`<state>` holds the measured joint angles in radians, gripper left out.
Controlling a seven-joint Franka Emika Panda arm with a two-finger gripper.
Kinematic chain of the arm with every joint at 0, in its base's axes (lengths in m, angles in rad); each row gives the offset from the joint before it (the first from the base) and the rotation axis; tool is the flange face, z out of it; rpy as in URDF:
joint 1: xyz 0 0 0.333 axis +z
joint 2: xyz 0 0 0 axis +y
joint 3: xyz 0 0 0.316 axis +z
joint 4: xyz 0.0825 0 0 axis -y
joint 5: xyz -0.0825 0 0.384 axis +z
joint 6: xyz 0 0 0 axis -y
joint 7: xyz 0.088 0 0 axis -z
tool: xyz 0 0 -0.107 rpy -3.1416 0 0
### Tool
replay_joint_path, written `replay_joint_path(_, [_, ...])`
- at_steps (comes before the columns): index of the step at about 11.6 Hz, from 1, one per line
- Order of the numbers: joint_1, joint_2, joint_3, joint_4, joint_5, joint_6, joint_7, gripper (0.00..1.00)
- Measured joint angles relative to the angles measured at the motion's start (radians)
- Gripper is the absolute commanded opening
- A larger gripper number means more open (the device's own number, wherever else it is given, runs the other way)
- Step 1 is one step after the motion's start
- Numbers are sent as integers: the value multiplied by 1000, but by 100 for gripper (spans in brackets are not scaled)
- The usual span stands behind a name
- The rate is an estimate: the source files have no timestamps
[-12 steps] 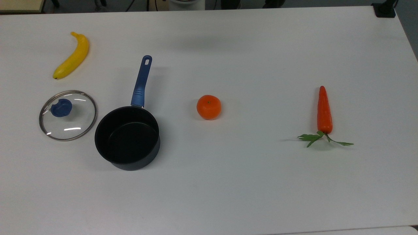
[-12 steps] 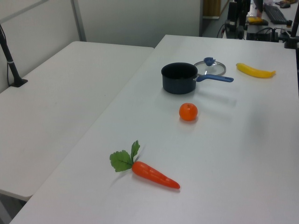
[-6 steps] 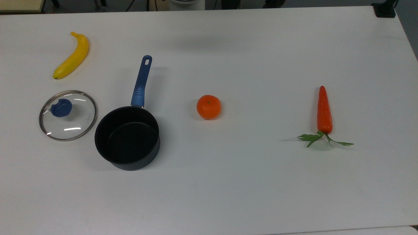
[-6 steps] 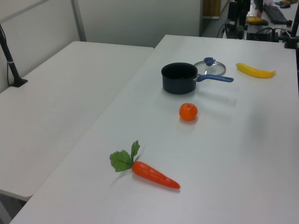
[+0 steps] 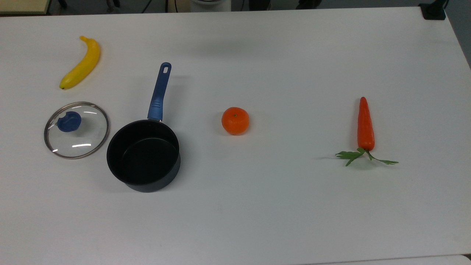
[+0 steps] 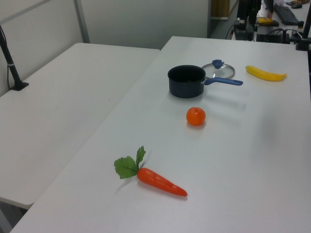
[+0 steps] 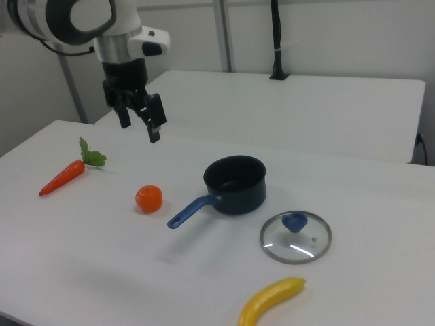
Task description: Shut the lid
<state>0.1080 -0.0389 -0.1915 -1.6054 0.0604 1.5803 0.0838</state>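
Observation:
The round glass lid [image 5: 76, 130] with a metal rim and blue knob lies flat on the white table, at the top view's left, just beside the black saucepan [image 5: 143, 155] with its blue handle. The lid [image 7: 296, 236] also shows at the right view's lower right and as lid [image 6: 218, 69] behind the saucepan [image 6: 186, 80] in the left view. The saucepan [image 7: 235, 183] is uncovered and empty. My gripper [image 7: 139, 125] hangs open high above the table, well to the right view's left of the saucepan, holding nothing.
A yellow banana [image 5: 81, 63] lies beyond the lid. An orange [image 5: 235, 120] sits mid-table and a carrot [image 5: 365, 125] with green leaves lies at the top view's right. A second white table [image 6: 63, 97] stands alongside.

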Motion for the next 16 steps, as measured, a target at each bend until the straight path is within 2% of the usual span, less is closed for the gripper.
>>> replay_joint_path(4, [-44,19,-2,28,-2,46,-2,100])
replay_joint_path(7, [-169,41,-8,35,-3,98,2,100])
replay_joint_path(9, [-259,74,-11,33,-2,193,1,100])
replay_joint_path(13, [-394,292,-13,29,40,497,2,100])
replay_joint_path(16, [-420,409,-12,31,60,575,3,100])
